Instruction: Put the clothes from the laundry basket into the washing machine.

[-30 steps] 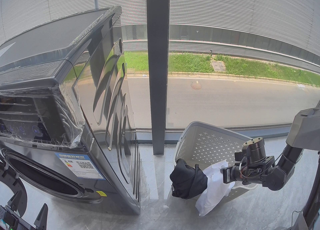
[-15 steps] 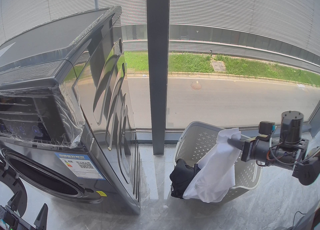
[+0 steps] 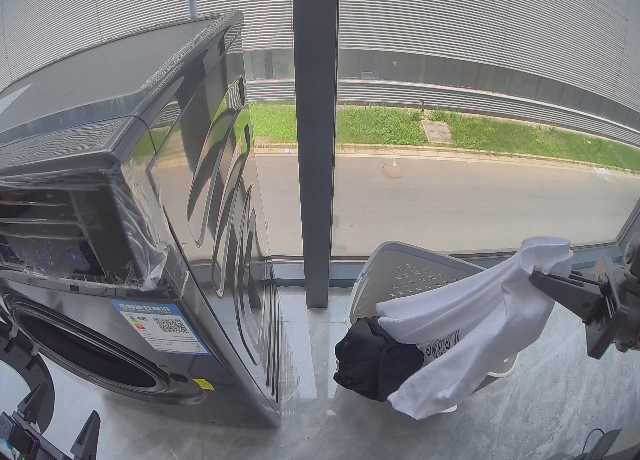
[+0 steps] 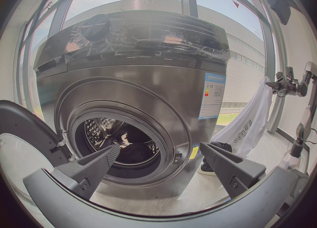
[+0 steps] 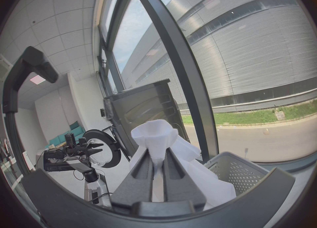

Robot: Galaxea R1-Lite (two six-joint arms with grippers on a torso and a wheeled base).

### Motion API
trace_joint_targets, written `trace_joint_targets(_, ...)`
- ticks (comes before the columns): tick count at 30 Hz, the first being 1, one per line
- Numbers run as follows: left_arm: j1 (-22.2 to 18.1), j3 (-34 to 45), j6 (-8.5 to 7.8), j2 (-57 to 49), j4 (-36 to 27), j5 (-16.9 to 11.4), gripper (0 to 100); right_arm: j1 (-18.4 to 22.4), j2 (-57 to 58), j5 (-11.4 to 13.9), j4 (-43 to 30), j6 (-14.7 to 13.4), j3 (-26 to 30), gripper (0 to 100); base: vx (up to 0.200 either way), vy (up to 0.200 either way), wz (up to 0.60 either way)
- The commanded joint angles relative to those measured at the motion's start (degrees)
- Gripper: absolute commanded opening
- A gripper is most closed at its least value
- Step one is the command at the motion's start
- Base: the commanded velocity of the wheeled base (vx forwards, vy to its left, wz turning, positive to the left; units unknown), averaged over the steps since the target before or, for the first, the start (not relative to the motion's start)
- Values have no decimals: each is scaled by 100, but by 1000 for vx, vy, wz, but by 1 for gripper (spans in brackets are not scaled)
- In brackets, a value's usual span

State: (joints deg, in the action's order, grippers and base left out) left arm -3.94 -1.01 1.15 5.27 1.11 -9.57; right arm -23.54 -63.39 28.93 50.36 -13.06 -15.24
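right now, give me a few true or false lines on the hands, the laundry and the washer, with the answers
1. The right hand is shut on the white shirt. True.
2. The left hand grips a towel. False: it is open and empty, in front of the washing machine.
3. The washing machine is closed. False: its door stands open.
4. A black garment lies at the front edge of the laundry basket. True.
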Motion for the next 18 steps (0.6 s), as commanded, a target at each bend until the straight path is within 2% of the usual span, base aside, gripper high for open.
trace_joint_targets(1, -2, 5, 0, 9, 12, -27, 100, -10, 477, 95, 9, 49, 74, 0, -200, 0, 0)
trace_joint_targets(11, -2, 5, 0, 9, 3, -27, 100, -1, 468, 394, 9, 66, -129, 0, -200, 0, 0)
trace_joint_targets(18, -2, 5, 0, 9, 3, -27, 100, -1, 468, 711, 9, 58, -137, 0, -200, 0, 0)
